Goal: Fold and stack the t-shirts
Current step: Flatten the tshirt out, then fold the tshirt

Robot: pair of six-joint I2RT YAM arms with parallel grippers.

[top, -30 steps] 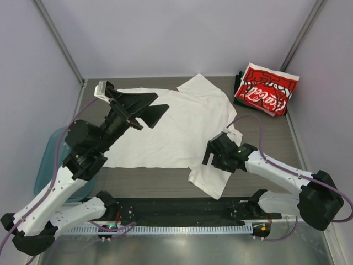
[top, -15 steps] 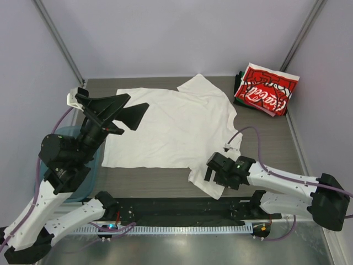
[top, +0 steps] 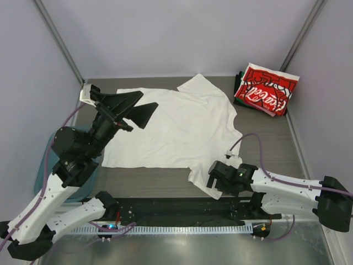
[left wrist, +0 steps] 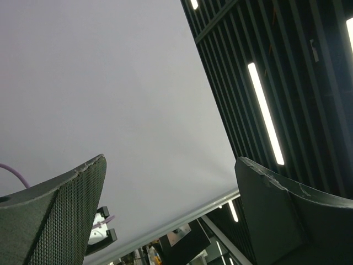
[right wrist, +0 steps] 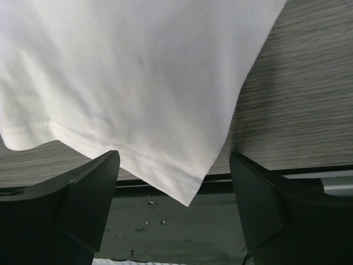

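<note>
1. Wide apart, the right fingers [right wrist: 88,204] flank the near corner of the sleeve [right wrist: 138,83] of the white tee [top: 176,124]. They grip nothing, and the hem sits in the gap between them.
2. Spread fully and empty, the left fingers [top: 118,101] are raised high over the tee's left part. That wrist camera sees mostly wall and ceiling lights.
3. Over the last second the right fingers have drawn back toward the near edge, from higher on the sleeve down to its lowest corner. The arm now lies flatter.
4. Half a second ago the left fingers had swung a little to the left. They are now partway back, close to where they began.
5. The tee and the red stack [top: 266,90] have not shifted.
6. The tee lies flat on the table [top: 270,138], its body to the left and its other sleeve near the back edge. The near sleeve's corner overlaps the table's front edge, above the black rail [top: 182,208].
7. The red stack sits in the far right corner, close to the side wall.
8. Bare table lies between tee and stack, and a narrow strip runs along the tee's near hem. The tee's left hem nearly reaches the table's left edge, beside the bin.
</note>
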